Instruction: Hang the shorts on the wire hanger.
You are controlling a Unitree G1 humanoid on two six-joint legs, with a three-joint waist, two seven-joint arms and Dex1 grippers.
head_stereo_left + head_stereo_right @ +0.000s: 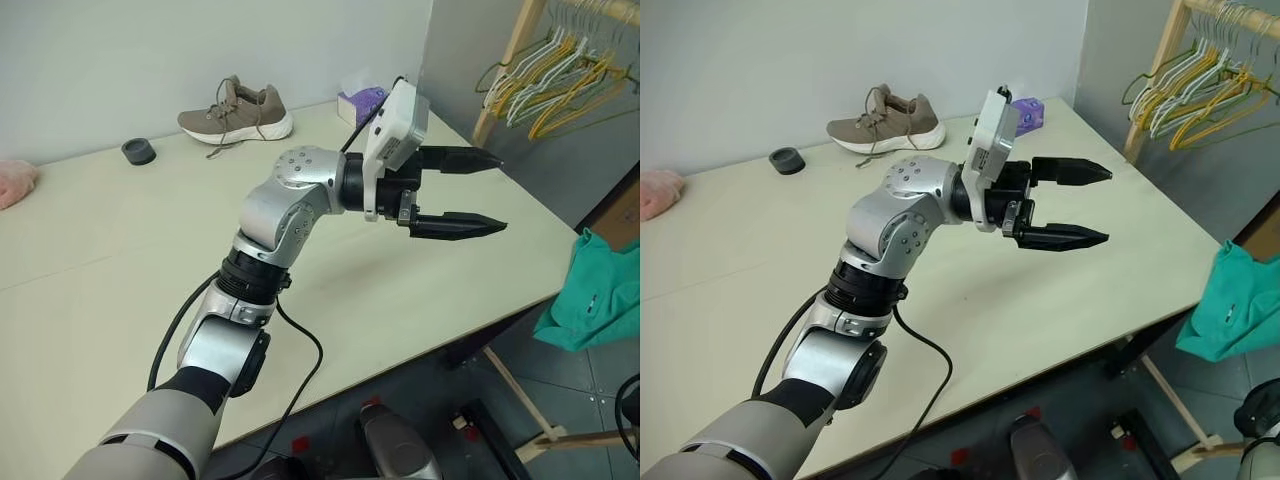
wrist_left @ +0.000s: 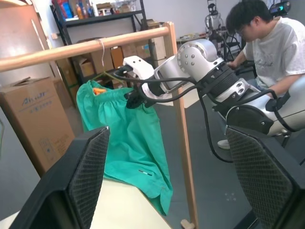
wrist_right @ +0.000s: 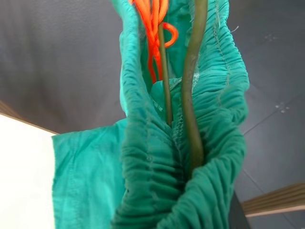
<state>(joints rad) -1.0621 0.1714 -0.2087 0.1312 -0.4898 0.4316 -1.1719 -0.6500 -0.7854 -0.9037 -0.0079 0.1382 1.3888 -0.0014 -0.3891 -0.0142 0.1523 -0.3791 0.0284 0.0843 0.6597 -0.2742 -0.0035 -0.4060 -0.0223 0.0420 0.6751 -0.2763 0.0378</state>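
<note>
Pale table (image 1: 120, 250) bearing a shoe (image 1: 236, 113) near a grey wall; wooden rack (image 2: 86, 46) beside it. Left gripper (image 1: 478, 192) spread wide above the tabletop. Right gripper (image 2: 129, 90) at the shorts (image 2: 128, 133) hanging on the wire hanger (image 3: 190, 95); finger state unclear.

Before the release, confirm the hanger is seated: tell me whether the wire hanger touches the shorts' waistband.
Touching. The right wrist view shows the wire hanger running down inside the gathered waistband of the shorts, the fabric bunched against the wire with no gap.
</note>
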